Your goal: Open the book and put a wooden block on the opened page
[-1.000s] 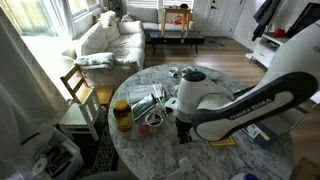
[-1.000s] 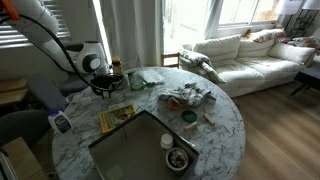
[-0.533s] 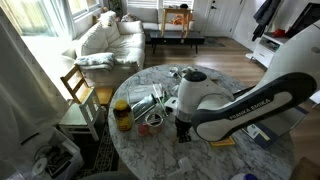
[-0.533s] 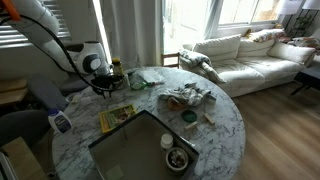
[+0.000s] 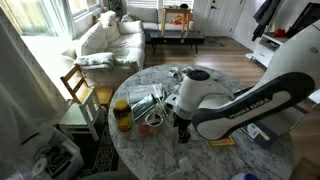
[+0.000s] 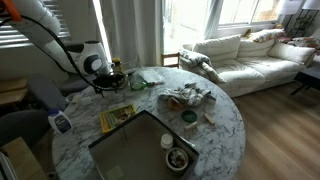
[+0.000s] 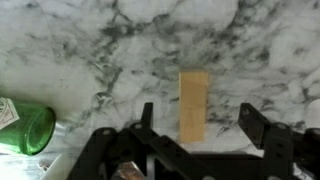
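Observation:
A light wooden block (image 7: 193, 105) lies flat on the marble table (image 7: 90, 50), seen in the wrist view. My gripper (image 7: 196, 110) hangs over it, open, with one finger on each side and neither touching it. In both exterior views the gripper (image 5: 182, 127) (image 6: 101, 88) is low over the table near its edge. The book (image 6: 117, 116), with its yellow-olive cover and dark framed picture, lies closed a little way from the gripper. In an exterior view only a yellow corner of the book (image 5: 222, 142) shows under the arm.
A green glass bottle (image 7: 24, 126) lies close beside the gripper. A large grey box (image 6: 140, 150) holds a bowl (image 6: 178, 158). A clutter of items (image 6: 188, 97) fills the table's middle. A jar (image 5: 122, 117) and a white bottle (image 6: 60, 122) stand near the edges.
The jaws have spread open around the wooden block, which rests on the table. The arm has shifted only slightly.

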`<state>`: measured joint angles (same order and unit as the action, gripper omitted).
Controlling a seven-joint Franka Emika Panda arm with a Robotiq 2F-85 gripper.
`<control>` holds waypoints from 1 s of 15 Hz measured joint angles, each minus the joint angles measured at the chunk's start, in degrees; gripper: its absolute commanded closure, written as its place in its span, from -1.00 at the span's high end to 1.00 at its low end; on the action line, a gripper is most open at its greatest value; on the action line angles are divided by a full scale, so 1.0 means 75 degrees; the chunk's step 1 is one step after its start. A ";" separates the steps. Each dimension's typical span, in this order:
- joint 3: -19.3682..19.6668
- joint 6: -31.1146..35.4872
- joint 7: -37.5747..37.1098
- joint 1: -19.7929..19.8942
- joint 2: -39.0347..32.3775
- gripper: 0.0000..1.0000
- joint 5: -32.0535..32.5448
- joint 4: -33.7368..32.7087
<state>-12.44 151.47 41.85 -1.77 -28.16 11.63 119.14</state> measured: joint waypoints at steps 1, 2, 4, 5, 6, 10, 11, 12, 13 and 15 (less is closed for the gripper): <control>0.0013 0.0080 -0.0001 0.0000 -0.0011 0.83 0.0001 0.0002; 0.0024 0.0174 -0.0001 0.0000 -0.0032 0.56 0.0002 0.0006; 0.0040 0.0394 -0.0008 -0.0002 -0.0119 0.22 0.0004 0.0011; 0.0048 0.0493 -0.0012 -0.0002 -0.0177 0.06 0.0006 0.0011; 0.0055 0.0585 -0.0014 -0.0002 -0.0242 -0.08 0.0008 0.0012; 0.0065 0.0679 -0.0035 -0.0018 -0.0354 -0.67 0.0026 0.0019; 0.0073 0.0646 -0.0042 -0.0037 -0.0324 -0.81 0.0036 0.0021; 0.0089 0.0594 -0.0052 -0.0053 -0.0289 -0.91 0.0053 0.0022; 0.0117 0.0478 -0.0080 -0.0066 -0.0242 -0.86 0.0067 0.0026; 0.0159 0.0081 -0.0171 -0.0073 -0.0069 -0.86 0.0070 0.0094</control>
<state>-11.24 152.08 40.57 -2.32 -28.68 12.16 119.85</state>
